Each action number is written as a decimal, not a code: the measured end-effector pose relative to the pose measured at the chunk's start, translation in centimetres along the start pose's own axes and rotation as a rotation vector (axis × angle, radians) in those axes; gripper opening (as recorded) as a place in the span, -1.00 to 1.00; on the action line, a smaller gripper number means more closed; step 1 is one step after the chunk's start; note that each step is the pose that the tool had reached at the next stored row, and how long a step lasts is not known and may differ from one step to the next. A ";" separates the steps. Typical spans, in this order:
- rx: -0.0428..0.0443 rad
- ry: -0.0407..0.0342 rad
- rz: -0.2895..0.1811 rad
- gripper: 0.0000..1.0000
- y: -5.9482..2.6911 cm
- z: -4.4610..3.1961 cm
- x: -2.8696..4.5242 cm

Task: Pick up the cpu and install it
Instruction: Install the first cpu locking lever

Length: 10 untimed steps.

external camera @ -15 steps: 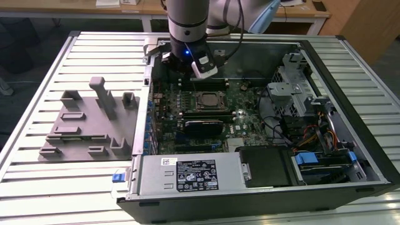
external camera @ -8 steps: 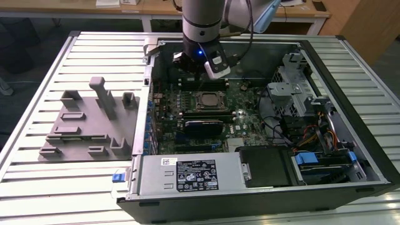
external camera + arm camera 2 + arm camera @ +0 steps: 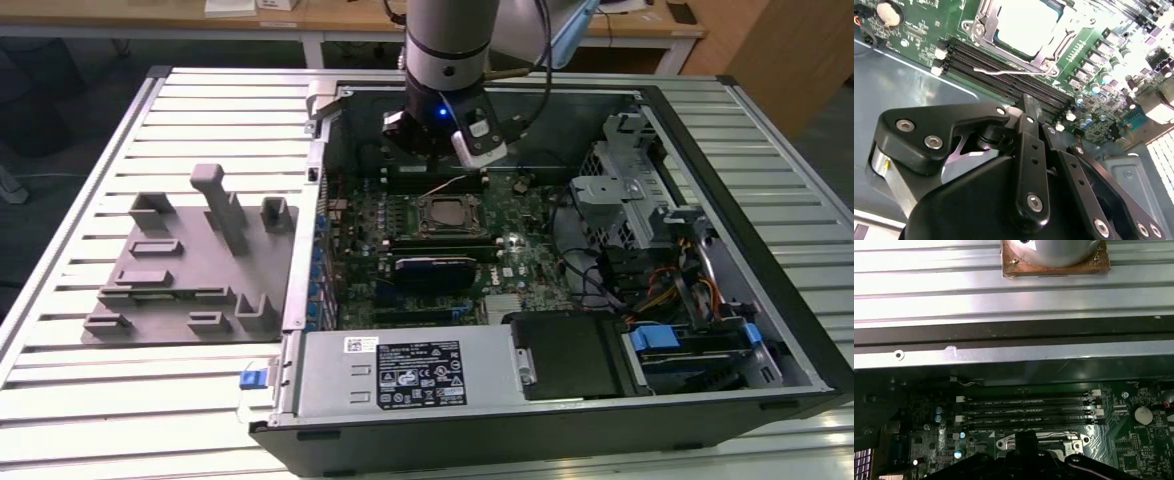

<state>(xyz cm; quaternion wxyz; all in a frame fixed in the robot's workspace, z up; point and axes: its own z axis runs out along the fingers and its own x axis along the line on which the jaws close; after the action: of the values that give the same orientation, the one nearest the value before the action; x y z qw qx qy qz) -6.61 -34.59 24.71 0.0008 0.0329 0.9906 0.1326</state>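
Observation:
The cpu (image 3: 447, 213) is a silvery square plate lying flat inside the black socket frame on the green motherboard, in the middle of the open computer case. In the second wrist view the cpu (image 3: 1026, 22) shows bright, with a thin metal lever (image 3: 1004, 72) lying along the socket's edge. My gripper (image 3: 424, 150) hangs over the memory slots (image 3: 1004, 70) just behind the socket, apart from the chip. Its black linkage crowds the second wrist view, with the gripper (image 3: 1026, 105) tip towards the board. Nothing shows in its grasp.
The case (image 3: 320, 200) lies open on a slatted metal table (image 3: 200, 130). A grey moulded fixture tray (image 3: 187, 270) sits at the exterior view's left. A power supply box (image 3: 400, 375) and drive bays (image 3: 667, 340) fill the near side. A copper-based metal part (image 3: 1054, 260) rests on the slats.

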 end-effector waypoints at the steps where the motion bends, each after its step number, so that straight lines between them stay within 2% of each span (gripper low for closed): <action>1: 0.0000 0.0000 0.000 -0.79 0.00 0.00 0.00; 4: 0.0005 -0.0017 0.000 -0.79 -0.01 0.06 -0.02; 6: 0.0012 -0.0135 -0.001 -0.79 -0.05 0.18 -0.01; 10: 0.0032 -0.0466 0.001 -0.79 -0.10 0.36 -0.01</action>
<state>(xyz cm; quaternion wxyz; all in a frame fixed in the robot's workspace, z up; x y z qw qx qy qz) -6.60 -34.59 24.34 0.0238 0.0363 0.9905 0.1302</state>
